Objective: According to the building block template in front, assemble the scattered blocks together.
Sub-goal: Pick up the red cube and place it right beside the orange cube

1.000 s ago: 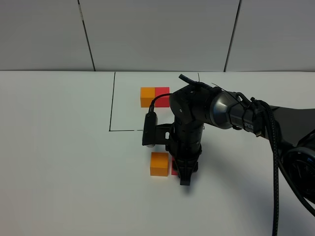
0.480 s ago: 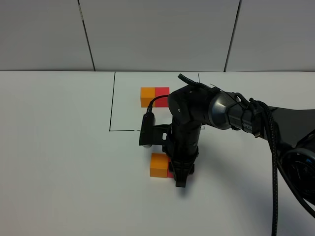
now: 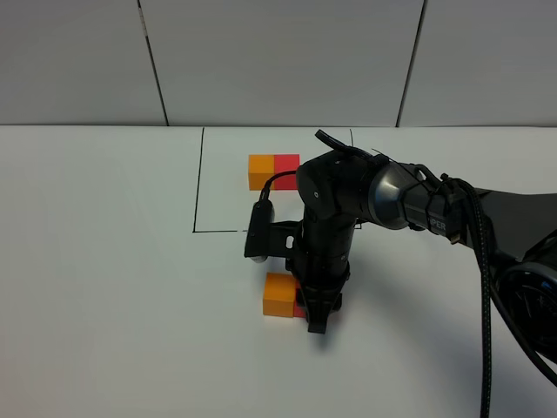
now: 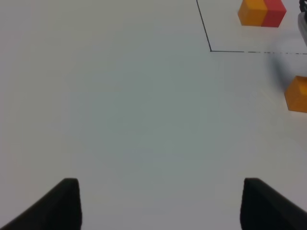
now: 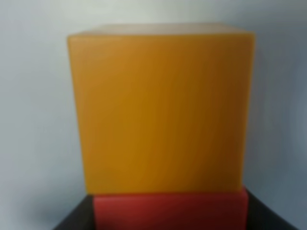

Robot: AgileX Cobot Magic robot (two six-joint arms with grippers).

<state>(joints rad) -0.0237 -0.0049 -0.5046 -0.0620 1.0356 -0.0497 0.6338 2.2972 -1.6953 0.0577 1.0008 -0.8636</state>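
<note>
At the centre of the exterior high frame, the right gripper [image 3: 317, 315] is pointing down at the white table [image 3: 104, 279], with its black arm [image 3: 409, 205] reaching in from the right edge. The orange cube [image 3: 279, 294] is sitting just left of the gripper, and the red cube [image 3: 299, 306] is showing only as a thin sliver between the orange cube and the fingers. From this view, the grip itself is staying hidden behind the wrist.

The right wrist view is supplying what the high view is not: the red cube [image 5: 170, 210] is sitting between the two dark fingers [image 5: 76, 218], which are clamping it, and the orange cube [image 5: 160, 110] is filling the frame directly beyond it, touching it face to face.

The left gripper [image 4: 160, 203] is appearing only in the left wrist view, at the lower edge of the frame; its two dark fingertips are standing apart with nothing between them, over bare table. That view is also showing the orange cube [image 4: 297, 94] at the right edge.

In the upper middle of the high frame, the template [image 3: 273, 171], an orange-and-red bar, is lying inside the black drawn rectangle [image 3: 198, 183], which is enclosing nothing else. The loose cubes are lying outside that rectangle, below its lower line.
</note>
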